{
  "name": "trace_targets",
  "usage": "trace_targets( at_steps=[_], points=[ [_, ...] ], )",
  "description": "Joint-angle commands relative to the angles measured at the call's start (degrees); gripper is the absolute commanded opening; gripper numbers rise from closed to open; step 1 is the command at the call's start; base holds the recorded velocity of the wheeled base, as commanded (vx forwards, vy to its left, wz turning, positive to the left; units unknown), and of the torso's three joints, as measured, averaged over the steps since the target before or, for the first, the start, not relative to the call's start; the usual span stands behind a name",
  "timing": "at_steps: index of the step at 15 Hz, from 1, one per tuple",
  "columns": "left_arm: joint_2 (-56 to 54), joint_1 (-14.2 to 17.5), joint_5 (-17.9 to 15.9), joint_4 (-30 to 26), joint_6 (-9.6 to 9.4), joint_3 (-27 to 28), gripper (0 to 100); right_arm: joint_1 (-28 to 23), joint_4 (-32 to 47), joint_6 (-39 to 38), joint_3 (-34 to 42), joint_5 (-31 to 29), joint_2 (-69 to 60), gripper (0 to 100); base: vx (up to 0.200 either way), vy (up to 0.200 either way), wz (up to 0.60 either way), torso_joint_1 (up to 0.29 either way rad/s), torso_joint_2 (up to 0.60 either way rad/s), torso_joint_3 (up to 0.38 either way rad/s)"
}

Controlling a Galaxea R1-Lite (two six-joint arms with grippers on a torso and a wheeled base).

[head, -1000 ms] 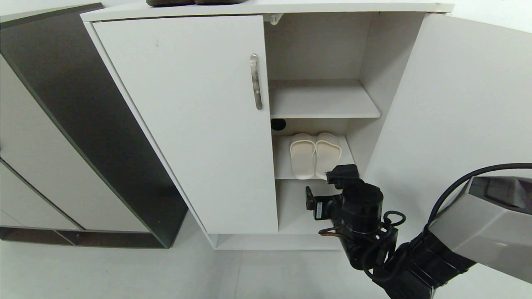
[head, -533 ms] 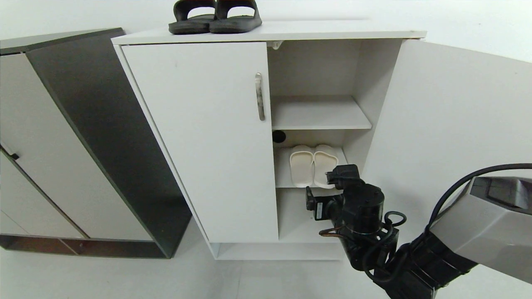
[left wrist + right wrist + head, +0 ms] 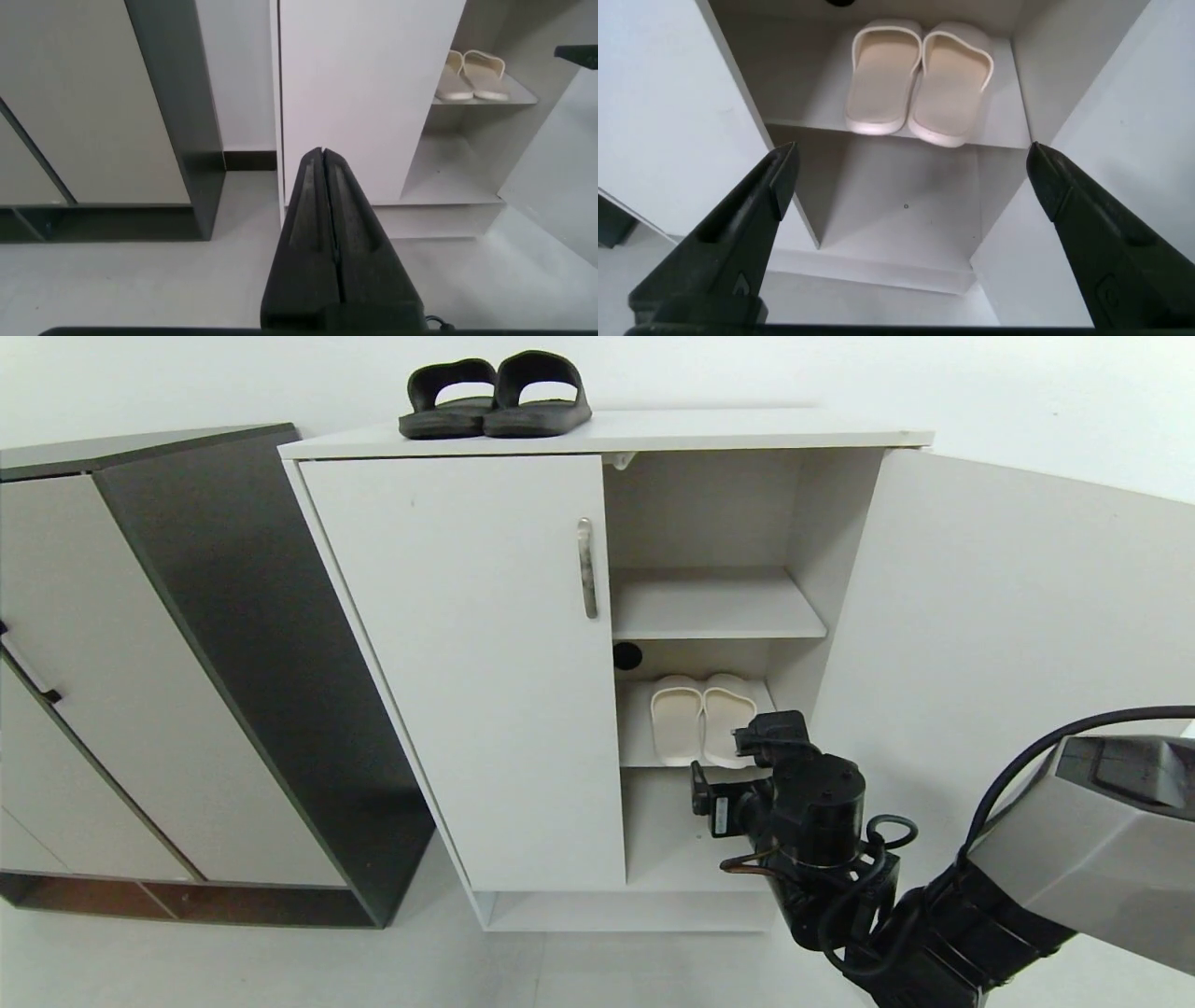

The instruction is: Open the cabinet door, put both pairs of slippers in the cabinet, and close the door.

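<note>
Grey angular forearm shell (image 3: 1102, 840), black wrist joints (image 3: 822, 798), looped cables (image 3: 845, 919), black right hand (image 3: 911, 149)

White wall (image 3: 1027, 392), pale floor (image 3: 233, 961) — dark-sided cupboard (image 3: 233, 663) left

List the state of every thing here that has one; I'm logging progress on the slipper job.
Right cabinet door, swung open.
Left cabinet door, shut.
White slippers, side by side on the lower shelf inside the cabinet.
Black slippers, on top of the cabinet, not yet stored.
Left gripper, shut, empty.
Right gripper, open, empty, in front of the open compartment.
</note>
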State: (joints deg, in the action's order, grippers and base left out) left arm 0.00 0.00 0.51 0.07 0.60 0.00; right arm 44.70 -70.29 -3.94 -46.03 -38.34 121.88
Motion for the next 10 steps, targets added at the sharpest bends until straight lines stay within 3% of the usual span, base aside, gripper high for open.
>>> trace_targets(
  at_steps=[1,3,10],
  points=[
    [0.0,0.0,0.02,0.01,0.02,0.0,0,0.03,-0.11,-0.02,0.06,0.02,0.2,100,0.0,0.0,0.0,0.0,0.0,0.0],
    [0.0,0.0,0.02,0.01,0.02,0.0,0,0.03,-0.37,-0.02,0.15,0.02,0.29,100,0.0,0.0,0.0,0.0,0.0,0.0],
    [0.0,0.0,0.02,0.01,0.02,0.0,0,-0.05,-5.65,3.85,1.56,-0.07,0.46,100,0.0,0.2,0.0,0.004,0.0,0.003]
  ],
)
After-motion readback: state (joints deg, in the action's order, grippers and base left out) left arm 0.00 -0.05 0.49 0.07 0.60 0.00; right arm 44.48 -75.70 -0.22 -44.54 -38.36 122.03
